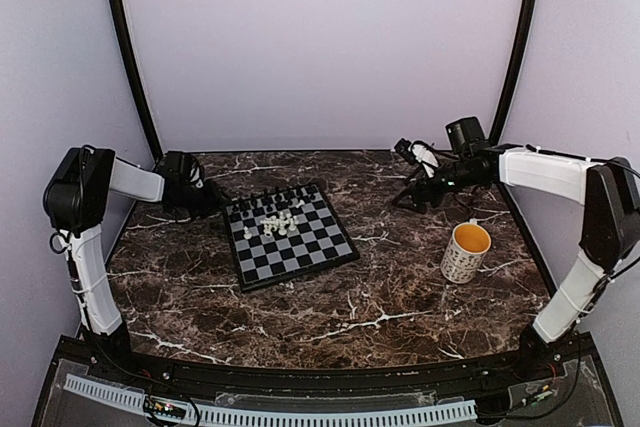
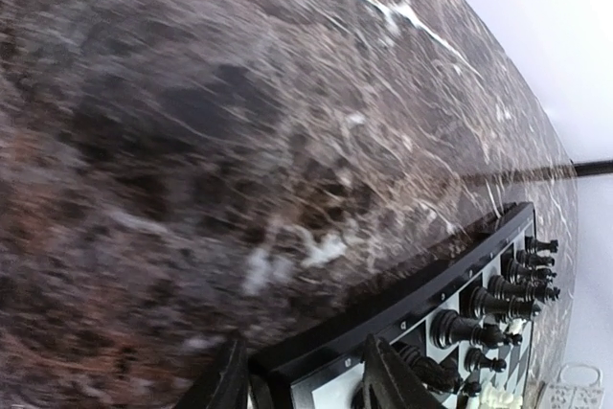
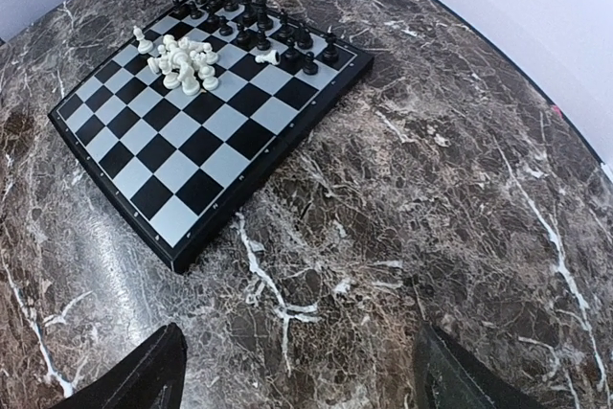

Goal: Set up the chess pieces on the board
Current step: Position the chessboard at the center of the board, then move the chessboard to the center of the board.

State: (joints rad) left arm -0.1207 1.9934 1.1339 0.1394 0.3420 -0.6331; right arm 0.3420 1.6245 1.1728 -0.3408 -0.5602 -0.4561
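Left arm bends low, left gripper at the far left corner of the board, fingers apart astride its rim; right arm extends leftward, right gripper right of the board, jaws wide.

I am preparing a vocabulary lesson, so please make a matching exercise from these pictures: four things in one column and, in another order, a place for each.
Things
1. white pieces
2. black pieces
3. mug
4. left gripper

Places
A. on the table, to the right of the board
B. bunched in a heap on the board
C. at the board's far left corner
D. in rows along the board's far edge

Pairs: 1-B; 2-D; 3-A; 4-C
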